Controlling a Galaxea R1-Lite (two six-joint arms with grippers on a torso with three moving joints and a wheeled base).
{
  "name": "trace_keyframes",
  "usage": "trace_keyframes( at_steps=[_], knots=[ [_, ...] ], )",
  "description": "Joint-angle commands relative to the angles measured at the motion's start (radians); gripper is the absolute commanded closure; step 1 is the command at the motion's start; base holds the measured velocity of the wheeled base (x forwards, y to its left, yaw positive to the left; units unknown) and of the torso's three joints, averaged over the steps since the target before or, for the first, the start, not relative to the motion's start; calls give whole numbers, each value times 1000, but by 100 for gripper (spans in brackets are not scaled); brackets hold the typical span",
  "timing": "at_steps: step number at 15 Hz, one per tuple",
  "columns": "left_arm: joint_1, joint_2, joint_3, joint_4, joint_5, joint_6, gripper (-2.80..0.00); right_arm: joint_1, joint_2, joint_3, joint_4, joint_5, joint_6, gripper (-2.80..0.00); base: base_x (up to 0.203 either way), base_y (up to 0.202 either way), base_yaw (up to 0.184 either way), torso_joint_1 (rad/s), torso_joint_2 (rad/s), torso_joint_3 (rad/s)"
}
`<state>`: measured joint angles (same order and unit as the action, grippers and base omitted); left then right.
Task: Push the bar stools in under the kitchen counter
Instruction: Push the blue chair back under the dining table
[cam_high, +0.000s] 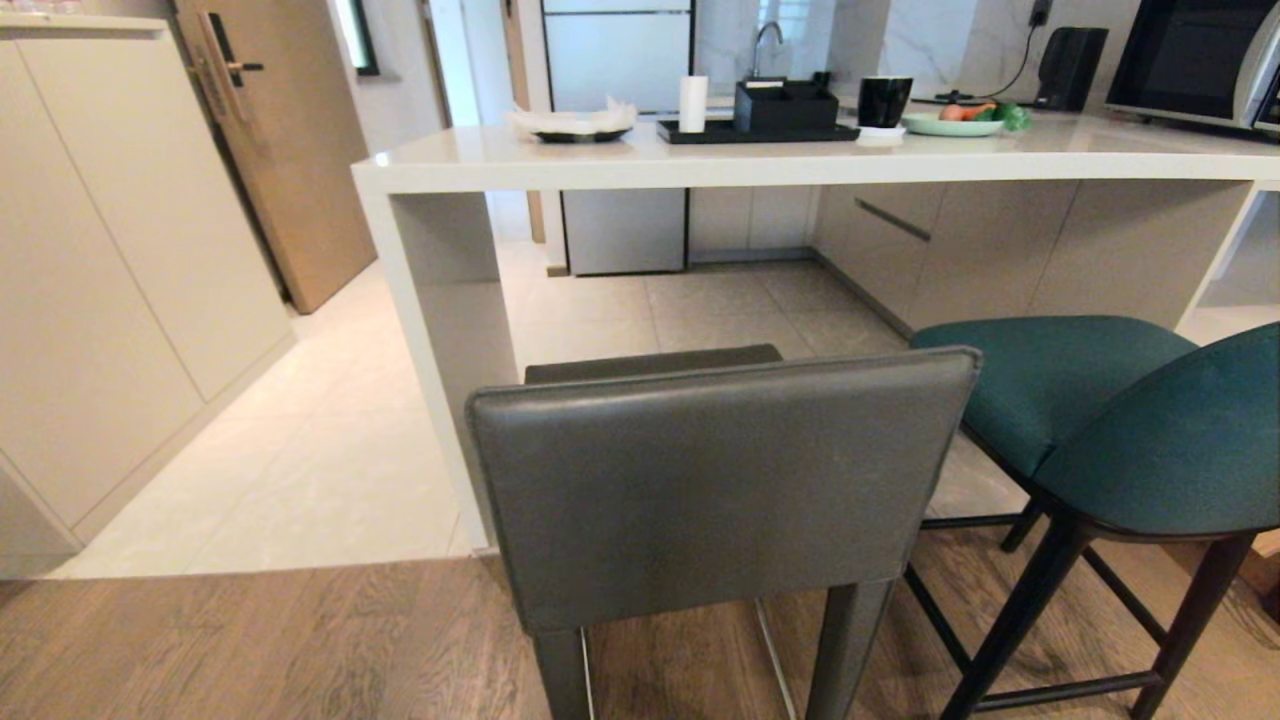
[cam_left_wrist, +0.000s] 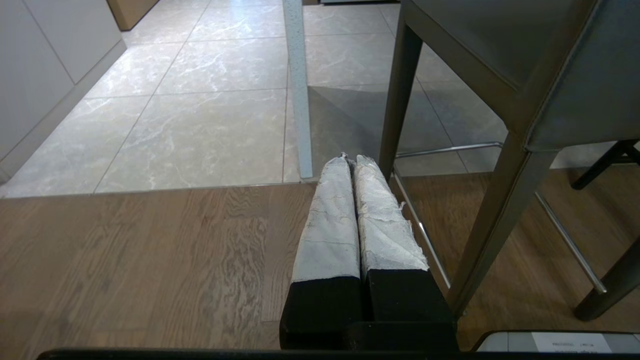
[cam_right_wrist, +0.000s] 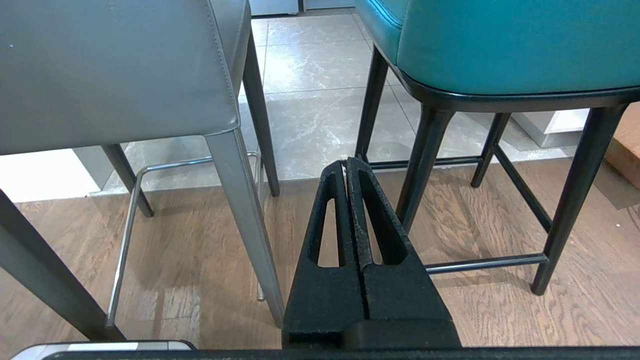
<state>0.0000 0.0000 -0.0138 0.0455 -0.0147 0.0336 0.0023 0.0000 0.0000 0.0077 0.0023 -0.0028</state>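
Observation:
The grey leather bar stool stands directly before me, its low back toward me, in front of the white kitchen counter. The teal bar stool stands to its right, turned at an angle. Neither arm shows in the head view. My left gripper, with white-wrapped fingers, is shut and empty, low by the grey bar stool's left rear leg. My right gripper, black, is shut and empty, pointing between the grey bar stool and the teal bar stool.
The counter's white end panel stands left of the grey stool. On the counter sit a black tray, a cup, a plate of vegetables and a microwave. Cabinets line the left. Wood floor meets tile under the stools.

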Motion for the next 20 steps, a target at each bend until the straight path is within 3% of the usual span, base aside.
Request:
trace_keyframes(
  at_steps=[1,15,20],
  knots=[
    [0,2,0,0,1,-1,0,0,0,2,-1,0,3,0,0,0,0,0,0,0],
    [0,2,0,0,7,-8,0,-1,0,2,-2,-1,1,0,0,0,0,0,0,0],
    [0,2,0,0,7,-9,0,-1,0,2,-1,-1,1,0,1,-160,3,3,3,2]
  ],
)
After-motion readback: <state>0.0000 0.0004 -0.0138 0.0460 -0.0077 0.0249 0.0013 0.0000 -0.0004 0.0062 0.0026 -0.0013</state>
